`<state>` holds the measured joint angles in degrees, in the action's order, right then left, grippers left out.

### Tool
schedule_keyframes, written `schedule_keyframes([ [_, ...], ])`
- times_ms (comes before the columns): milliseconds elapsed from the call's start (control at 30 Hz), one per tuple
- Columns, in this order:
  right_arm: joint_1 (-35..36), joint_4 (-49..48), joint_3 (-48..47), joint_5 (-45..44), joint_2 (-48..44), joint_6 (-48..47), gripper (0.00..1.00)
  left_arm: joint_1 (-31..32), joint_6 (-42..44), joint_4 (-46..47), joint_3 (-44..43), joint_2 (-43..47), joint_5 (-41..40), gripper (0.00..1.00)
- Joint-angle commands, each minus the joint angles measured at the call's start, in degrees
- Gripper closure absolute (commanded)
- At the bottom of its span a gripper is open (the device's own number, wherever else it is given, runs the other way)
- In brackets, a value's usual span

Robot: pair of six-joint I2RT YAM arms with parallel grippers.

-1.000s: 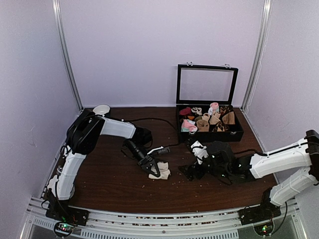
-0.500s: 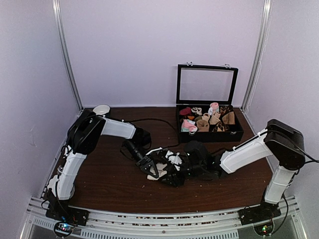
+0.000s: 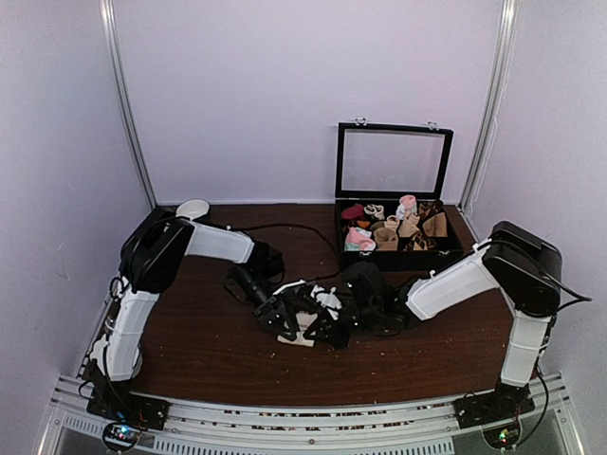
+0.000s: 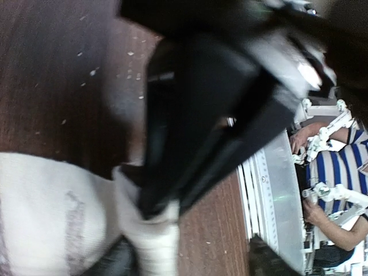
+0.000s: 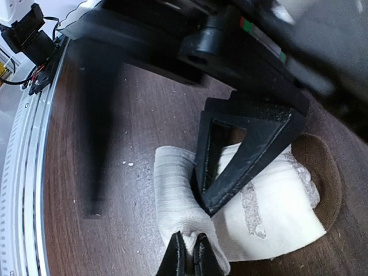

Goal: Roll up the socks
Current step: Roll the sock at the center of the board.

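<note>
Socks: the off-white socks (image 5: 276, 201) are lying flat on the brown surface (image 3: 209, 351), about midway across it and between the two grippers. The paler ribbed cuff end is pointing toward the right gripper.

Left gripper: the left gripper (image 3: 283, 318) is sitting low over the socks with its fingers standing apart. One black triangular finger (image 5: 247, 149) is pressing down on the fabric next to the cuff. The other is showing only as a dark blur over bare wood beside the socks. Nothing is being clamped between them.

Right gripper: the right gripper (image 5: 187, 253) is resting at the cuff's edge with its fingers drawn together. They are probably pinching a fold of the ribbed fabric, but they are cut off at the frame's bottom edge.

Arms: both are reaching in to the middle, with the grippers just beside each other.

Box: a black box (image 3: 398, 260) is standing at the back right with its glazed lid (image 3: 394, 161) upright. It is holding rolled socks (image 3: 360, 239) in pink, white and tan, well apart from the off-white pair.

Specks: pale specks (image 4: 92, 72) are lying scattered on the wood.
</note>
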<state>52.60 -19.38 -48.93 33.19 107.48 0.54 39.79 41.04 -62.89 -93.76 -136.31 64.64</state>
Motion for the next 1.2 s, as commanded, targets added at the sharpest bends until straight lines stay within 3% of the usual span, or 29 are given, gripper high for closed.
schedule_keyframes([
  [0,-0.5,9.3,-3.6,-0.1,3.2,3.2,1.00,-0.5,-0.6,9.1,7.4,6.4,-11.4,0.02],
  [267,-0.7,11.8,-2.9,-2.2,5.0,13.7,1.00,-1.3,-10.8,29.6,21.4,24.2,-25.9,0.02],
  [367,-0.7,13.6,-4.1,-2.3,5.6,15.4,1.00,-1.3,-12.3,33.1,24.3,28.7,-30.2,0.02],
  [567,-1.7,15.5,-7.6,1.5,7.9,23.4,1.00,-1.0,-10.2,35.2,27.3,35.2,-31.4,0.02],
  [767,-2.4,20.7,-13.5,5.3,12.7,30.1,1.00,2.1,-4.4,31.6,28.5,36.6,-30.5,0.02],
  [933,-3.5,16.7,-13.8,9.5,15.2,37.7,1.00,6.9,-1.0,31.8,31.4,35.2,-33.8,0.02],
  [1167,-4.7,16.4,-13.4,11.2,16.0,39.1,1.00,8.7,1.4,33.4,33.6,33.4,-38.2,0.04],
])
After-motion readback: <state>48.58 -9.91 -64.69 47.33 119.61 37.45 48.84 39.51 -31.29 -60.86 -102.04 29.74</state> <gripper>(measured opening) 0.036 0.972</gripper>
